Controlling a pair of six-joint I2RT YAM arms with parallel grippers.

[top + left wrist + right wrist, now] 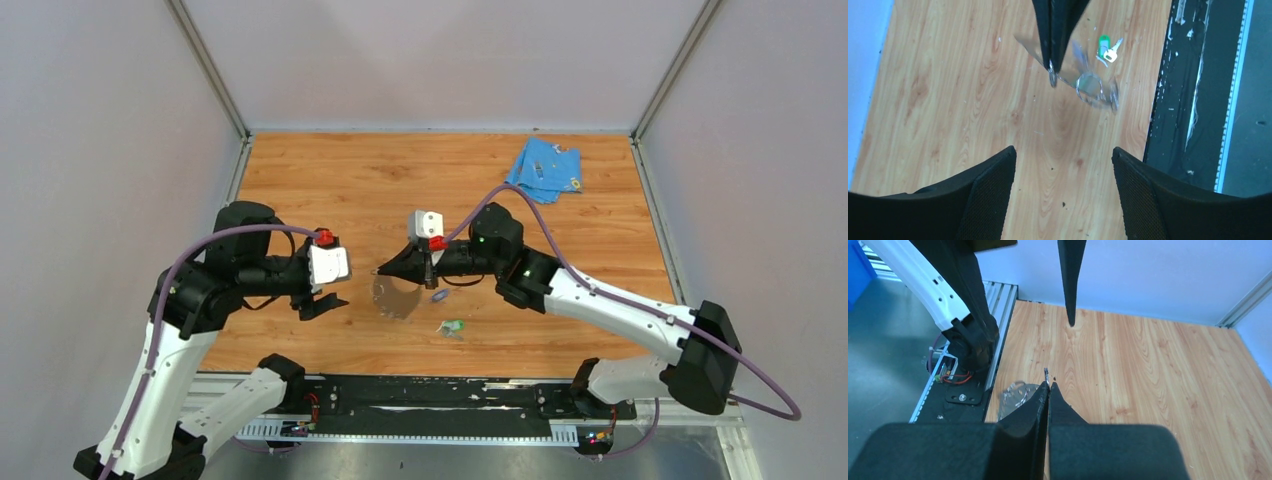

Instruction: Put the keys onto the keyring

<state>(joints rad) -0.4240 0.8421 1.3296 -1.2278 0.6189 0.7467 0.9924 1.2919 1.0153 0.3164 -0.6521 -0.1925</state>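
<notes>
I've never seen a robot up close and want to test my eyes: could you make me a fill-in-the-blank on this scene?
1. The left arm's jaws stand ____ with nothing between them.
2. The right arm's jaws are ____ on the edge of the keyring.
3. The key nearest the front edge of the table has a ____ head.
4. The cloth lies in the far ____ corner.

Missing words: open; shut; green; right.
</notes>
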